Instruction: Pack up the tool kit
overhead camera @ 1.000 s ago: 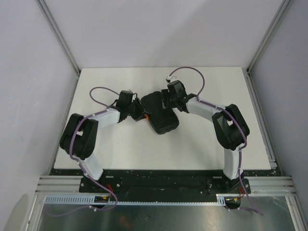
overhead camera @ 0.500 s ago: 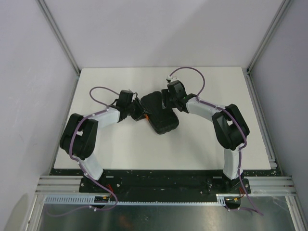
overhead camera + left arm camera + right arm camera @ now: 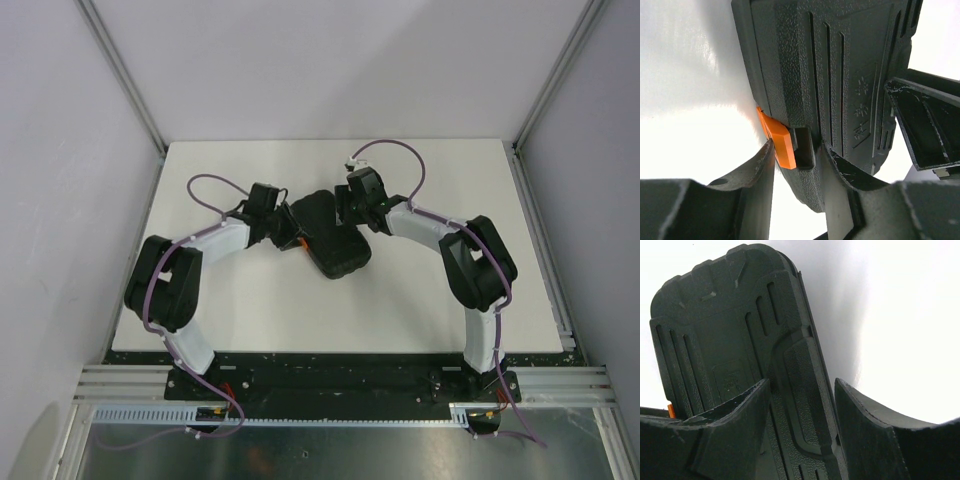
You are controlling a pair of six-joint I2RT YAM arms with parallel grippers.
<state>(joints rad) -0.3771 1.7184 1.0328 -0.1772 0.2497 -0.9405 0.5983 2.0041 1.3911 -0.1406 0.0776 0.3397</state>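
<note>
The tool kit (image 3: 336,246) is a black case lying shut in the middle of the white table (image 3: 450,180). No loose tools show. Its orange latch (image 3: 301,241) is on its left edge. My left gripper (image 3: 291,237) is at that edge. In the left wrist view its jaws (image 3: 800,150) close round the latch (image 3: 777,137) and the case rim (image 3: 840,75). My right gripper (image 3: 351,216) is at the case's far right side. In the right wrist view it (image 3: 801,385) is open, one finger over the lid (image 3: 730,330), the other just outside the edge.
Grey walls and metal frame posts (image 3: 130,80) surround the table. Both arms' purple cables (image 3: 400,150) arc above the far half. My right gripper's finger (image 3: 925,125) shows in the left wrist view, over the case's far side.
My left gripper is still at the case's left edge. The right arm and the case have not visibly moved.
</note>
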